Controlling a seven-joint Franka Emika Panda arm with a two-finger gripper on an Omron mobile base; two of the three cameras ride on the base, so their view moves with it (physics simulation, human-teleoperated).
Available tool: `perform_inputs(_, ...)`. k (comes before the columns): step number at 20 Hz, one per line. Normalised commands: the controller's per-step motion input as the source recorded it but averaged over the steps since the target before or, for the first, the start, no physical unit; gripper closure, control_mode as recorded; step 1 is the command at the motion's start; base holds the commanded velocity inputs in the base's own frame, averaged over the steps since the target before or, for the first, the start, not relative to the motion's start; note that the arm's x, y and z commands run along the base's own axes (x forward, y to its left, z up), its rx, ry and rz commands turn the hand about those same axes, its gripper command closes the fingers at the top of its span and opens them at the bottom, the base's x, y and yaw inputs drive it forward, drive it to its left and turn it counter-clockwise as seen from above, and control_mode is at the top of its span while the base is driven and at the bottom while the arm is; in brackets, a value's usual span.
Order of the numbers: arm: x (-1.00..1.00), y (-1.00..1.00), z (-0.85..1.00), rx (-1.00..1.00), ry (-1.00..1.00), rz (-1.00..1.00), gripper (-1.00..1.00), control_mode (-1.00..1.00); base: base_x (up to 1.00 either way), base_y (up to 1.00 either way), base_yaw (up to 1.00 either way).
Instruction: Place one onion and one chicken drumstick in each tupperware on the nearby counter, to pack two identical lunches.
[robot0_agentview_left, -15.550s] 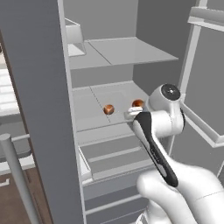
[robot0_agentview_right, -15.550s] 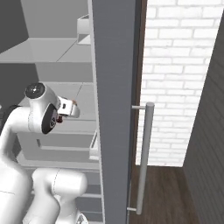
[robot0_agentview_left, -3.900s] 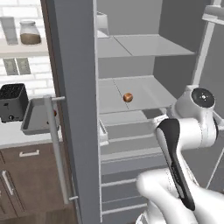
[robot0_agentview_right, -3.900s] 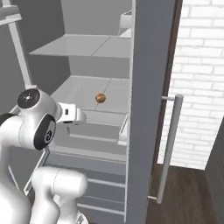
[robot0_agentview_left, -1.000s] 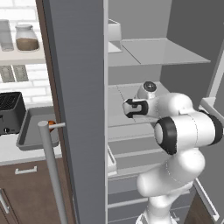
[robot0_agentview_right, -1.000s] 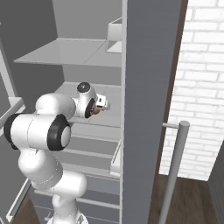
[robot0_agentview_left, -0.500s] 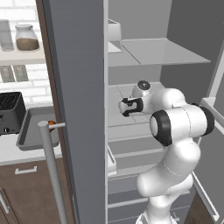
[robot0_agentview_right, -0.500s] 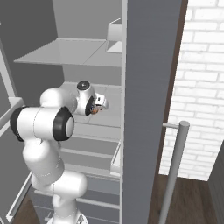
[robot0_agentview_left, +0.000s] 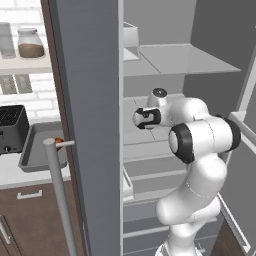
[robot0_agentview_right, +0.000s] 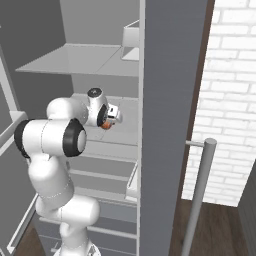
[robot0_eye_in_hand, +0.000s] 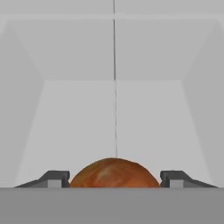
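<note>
**Pincer closed on the onion in the fridge**

While the arm is reaching onto the middle fridge shelf (robot0_agentview_left: 150, 145), the pincer (robot0_eye_in_hand: 114, 179) is sitting astride the onion (robot0_eye_in_hand: 114, 173), one fingertip on each side with no gap showing between tip and skin. A second ago it was standing wider at the same shelf; now it is closed on the onion and gripping it. From the right base view the onion (robot0_agentview_right: 105, 125) is peeking out just below the hand, resting on the shelf.

That is suggesting the grasp is made. Out on the worktop (robot0_agentview_left: 20, 175), the grey tray (robot0_agentview_left: 35, 150) is waiting beside the black toaster (robot0_agentview_left: 11, 130), with something orange (robot0_agentview_left: 59, 142) at its near edge, partly hidden by the fridge door handle (robot0_agentview_left: 57, 190); I cannot tell what it is.
</note>
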Motion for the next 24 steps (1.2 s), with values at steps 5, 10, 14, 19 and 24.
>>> perform_inputs(5,-0.77,0.02,-0.06,0.00,-0.05,0.00,1.00,-1.00,0.00,0.00,0.00)
perform_inputs(10,-1.00,0.00,0.64,0.00,-0.03,0.00,1.00,-1.00,0.00,0.00,0.00)
perform_inputs(14,-1.00,-0.13,1.00,0.02,0.00,0.00,1.00,-1.00,0.00,0.00,0.00)
perform_inputs(19,-1.00,-0.20,0.86,0.01,-0.02,0.00,1.00,-1.00,0.00,0.00,0.00)
perform_inputs(24,-1.00,-0.05,0.61,0.00,-0.08,0.00,1.00,-1.00,0.00,0.00,0.00)
